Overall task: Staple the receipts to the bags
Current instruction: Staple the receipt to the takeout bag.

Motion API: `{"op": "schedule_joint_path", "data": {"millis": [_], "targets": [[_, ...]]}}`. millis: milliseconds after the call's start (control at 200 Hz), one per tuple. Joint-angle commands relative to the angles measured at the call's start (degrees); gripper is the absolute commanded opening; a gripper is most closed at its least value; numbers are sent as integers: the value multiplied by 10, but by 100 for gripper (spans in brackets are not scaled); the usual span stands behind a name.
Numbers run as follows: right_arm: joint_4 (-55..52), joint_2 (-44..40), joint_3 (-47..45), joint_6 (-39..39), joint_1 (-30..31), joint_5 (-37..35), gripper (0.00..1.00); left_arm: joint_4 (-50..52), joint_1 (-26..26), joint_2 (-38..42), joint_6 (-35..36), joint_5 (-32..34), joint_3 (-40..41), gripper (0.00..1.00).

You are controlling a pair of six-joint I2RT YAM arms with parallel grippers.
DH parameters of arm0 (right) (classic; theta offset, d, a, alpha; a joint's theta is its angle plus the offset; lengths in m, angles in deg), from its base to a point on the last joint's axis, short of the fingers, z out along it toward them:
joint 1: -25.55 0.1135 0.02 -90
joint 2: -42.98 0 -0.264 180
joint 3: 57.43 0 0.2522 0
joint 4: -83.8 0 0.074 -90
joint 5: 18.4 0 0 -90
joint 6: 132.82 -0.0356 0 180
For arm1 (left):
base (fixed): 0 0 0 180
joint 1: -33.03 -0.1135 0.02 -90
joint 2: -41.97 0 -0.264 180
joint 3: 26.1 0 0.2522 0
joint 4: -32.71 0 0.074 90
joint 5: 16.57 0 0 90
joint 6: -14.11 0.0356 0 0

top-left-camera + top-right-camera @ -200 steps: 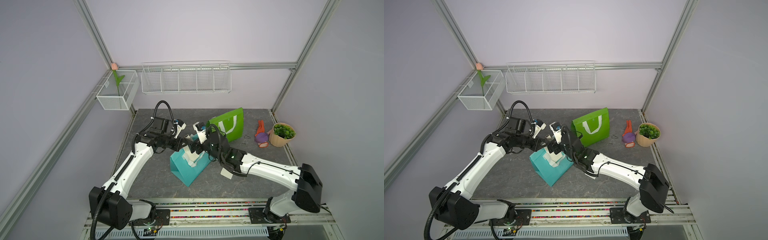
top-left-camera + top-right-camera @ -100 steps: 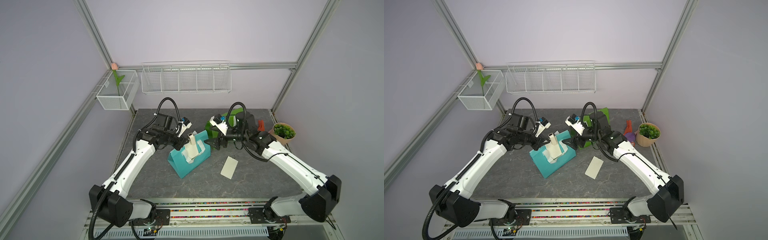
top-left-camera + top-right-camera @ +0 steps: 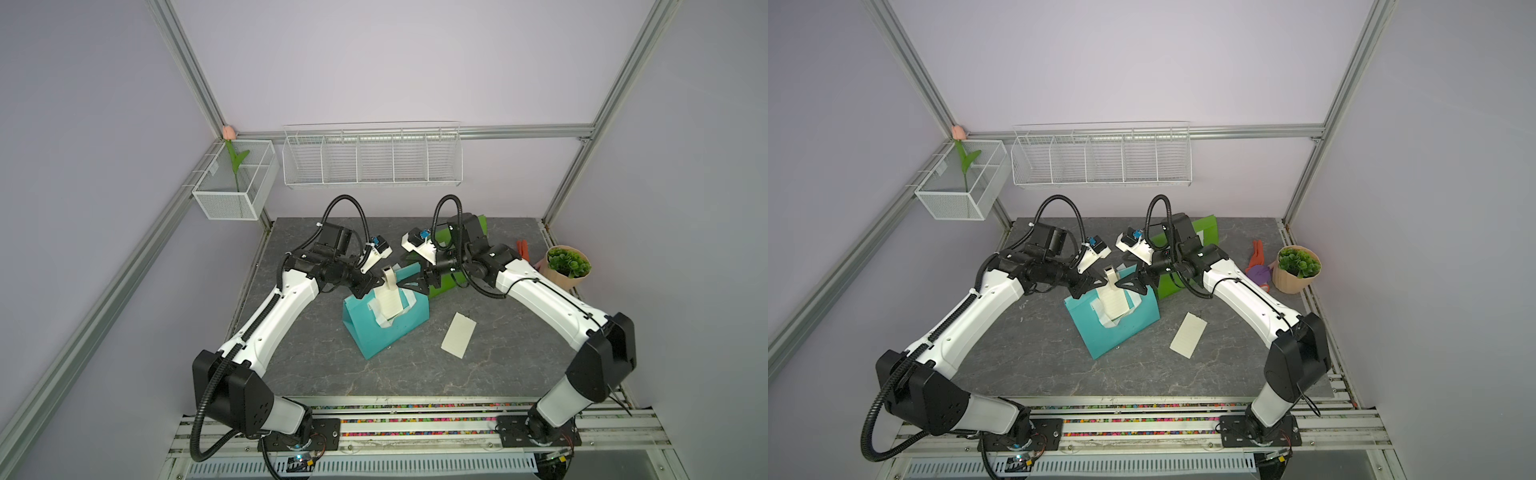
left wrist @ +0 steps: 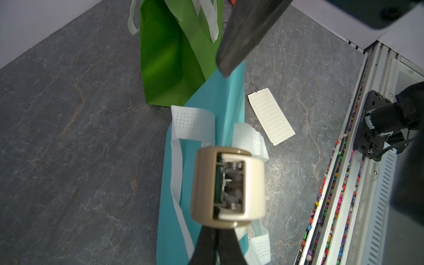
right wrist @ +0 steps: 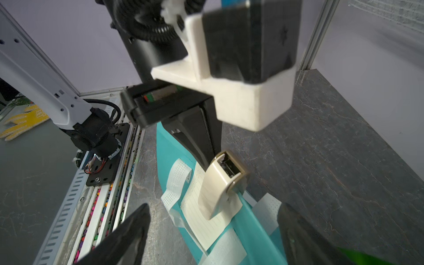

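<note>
Right wrist view puts the first receipt (image 5: 202,220) flat against the teal bag (image 5: 253,229), its upper end at the bag's top fold, where the mouth of the cream stapler (image 5: 220,183) sits over it; whether a staple has gone through I cannot tell. The left gripper (image 4: 215,247) is clamped tight on the stapler's rear end. A second ago the right arm lay across this bag with its fingers down at the receipt. It has since swung off, and the right gripper (image 3: 415,282) now hovers just beyond the bag's top fold, jaws spread wide and empty. That suggests the slip no longer needs pinning, so this bag is likely near done. The second receipt (image 3: 458,340) lies loose on the table (image 3: 415,386) just beside the teal bag, and the green bag (image 4: 169,62) stands behind it, both unjoined.
</note>
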Motion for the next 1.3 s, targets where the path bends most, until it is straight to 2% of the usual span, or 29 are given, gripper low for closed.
{"op": "schedule_joint_path", "data": {"millis": [0,270,440,540,625,755,845,945,1020,1185,1295], "targets": [[8,27,22,34,-2,34,89,-9,3,-4,30,-16,-29,0],[4,101,85,49,-1,71,92,1,3,-35,59,-11,-64,0],[-5,146,114,49,0,92,100,-5,1,-48,66,-9,-65,0],[-12,159,119,45,0,100,94,-6,-3,-57,66,-14,-66,0],[-2,158,107,46,2,95,84,-7,-5,-61,66,-20,-71,0],[5,165,98,44,0,89,83,-17,-26,-50,58,-68,-69,0],[13,171,101,35,2,102,82,-27,-27,-35,59,-60,-60,0],[-26,184,123,53,7,91,78,-35,-27,-22,62,-53,-48,0],[-31,181,121,55,11,84,71,-33,-27,-19,66,-43,-47,0],[-42,154,98,68,23,49,68,-26,-22,-5,71,-38,-54,0],[-47,147,92,74,34,23,74,-26,-19,9,73,-39,-51,0]]}}
